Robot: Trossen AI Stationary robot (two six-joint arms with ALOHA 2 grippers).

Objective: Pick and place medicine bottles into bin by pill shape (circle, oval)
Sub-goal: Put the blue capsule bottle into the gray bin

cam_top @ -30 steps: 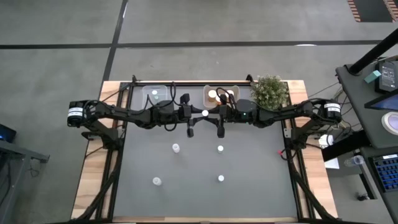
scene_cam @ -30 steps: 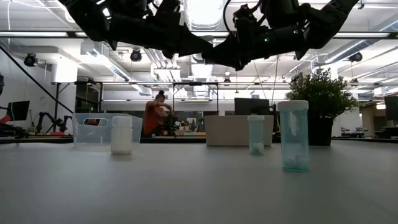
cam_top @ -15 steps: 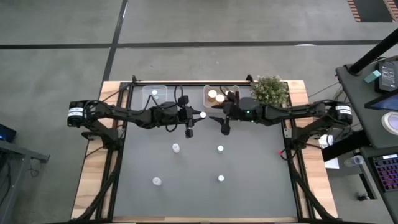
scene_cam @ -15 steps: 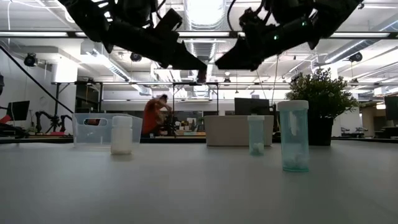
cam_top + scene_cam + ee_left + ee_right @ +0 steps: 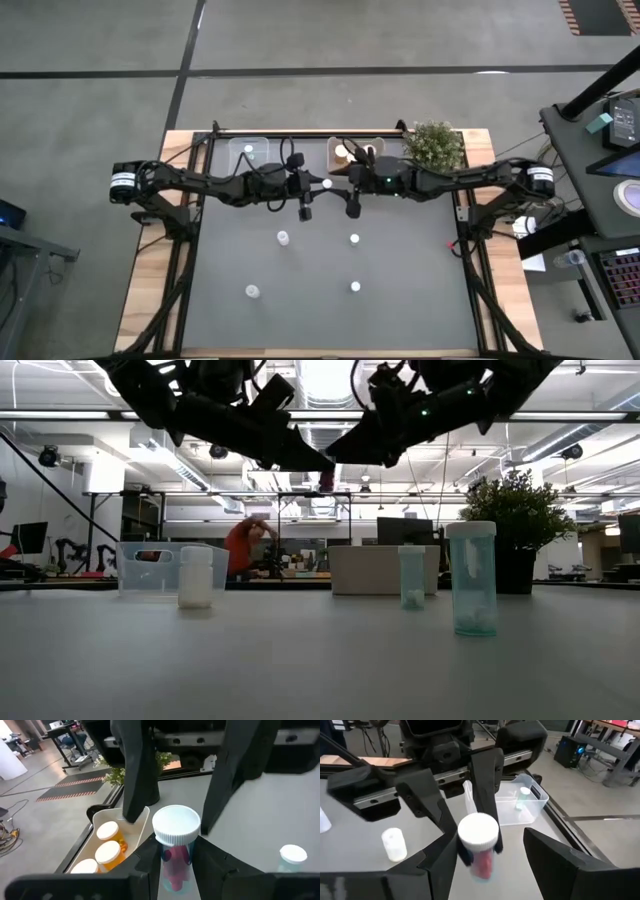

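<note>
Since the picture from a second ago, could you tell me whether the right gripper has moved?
Yes. In the high view the right gripper has shifted toward the left gripper and its bottle, judged against the potted plant, which stays put.

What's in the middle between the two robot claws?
A white-capped bottle, gripped by the left gripper, with the right gripper open around it. The wrist views show it.

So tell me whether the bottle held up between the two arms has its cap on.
Capped. The held bottle carries a white cap, with pink pills visible inside; the left gripper grips its body, and the open right gripper straddles it.
</note>
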